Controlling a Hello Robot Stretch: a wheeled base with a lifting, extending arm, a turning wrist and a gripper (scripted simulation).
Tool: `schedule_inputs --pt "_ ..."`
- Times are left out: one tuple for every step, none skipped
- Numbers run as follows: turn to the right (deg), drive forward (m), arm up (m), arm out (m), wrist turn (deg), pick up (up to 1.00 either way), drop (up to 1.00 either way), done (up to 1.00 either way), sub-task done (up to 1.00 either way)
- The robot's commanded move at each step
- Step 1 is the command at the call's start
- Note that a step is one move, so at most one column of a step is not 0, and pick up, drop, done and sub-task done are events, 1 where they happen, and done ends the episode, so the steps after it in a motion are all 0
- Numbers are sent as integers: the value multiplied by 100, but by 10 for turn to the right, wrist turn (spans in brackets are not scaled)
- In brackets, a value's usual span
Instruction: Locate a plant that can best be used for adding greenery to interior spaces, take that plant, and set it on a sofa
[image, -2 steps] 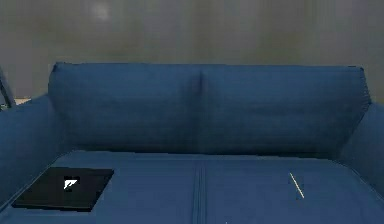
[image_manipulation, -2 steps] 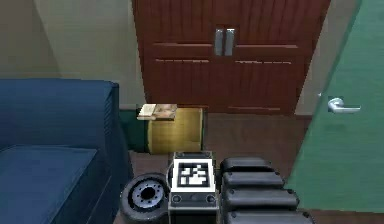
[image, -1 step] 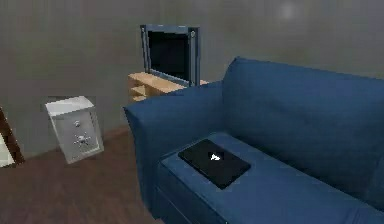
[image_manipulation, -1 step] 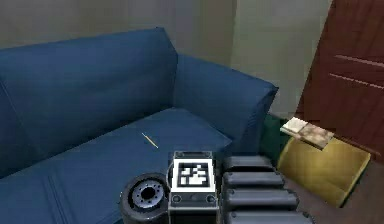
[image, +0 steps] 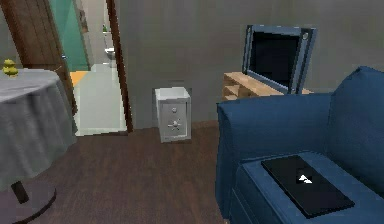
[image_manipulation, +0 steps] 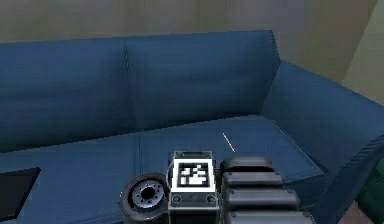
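Note:
A blue sofa (image_manipulation: 120, 90) spans the arm side view, with its seat cushions (image_manipulation: 110, 150) low and its armrest (image_manipulation: 330, 120) at the right. The same sofa (image: 300, 150) stands at the forward view's right. The arm's end rises from the arm side view's bottom edge over the seat, with a white marked square (image_manipulation: 193, 176) and the gripper's dark round body (image_manipulation: 147, 197) left of it. I cannot make out its far end, so I cannot tell whether it holds anything. A small yellow-green thing (image: 10, 68) sits on a round table at the forward view's left.
A dark laptop (image: 307, 183) lies on the sofa seat, and a dark flat thing (image_manipulation: 15, 187) shows again. A thin pale stick (image_manipulation: 232, 140) lies on the cushion. The grey-clothed round table (image: 30, 120), white safe (image: 172, 113), television (image: 276, 58) on a wooden stand and open doorway (image: 95, 70) ring the dark floor.

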Motion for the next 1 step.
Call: schedule_inputs --pt "0 0 0 48 0 0 0 0 0"
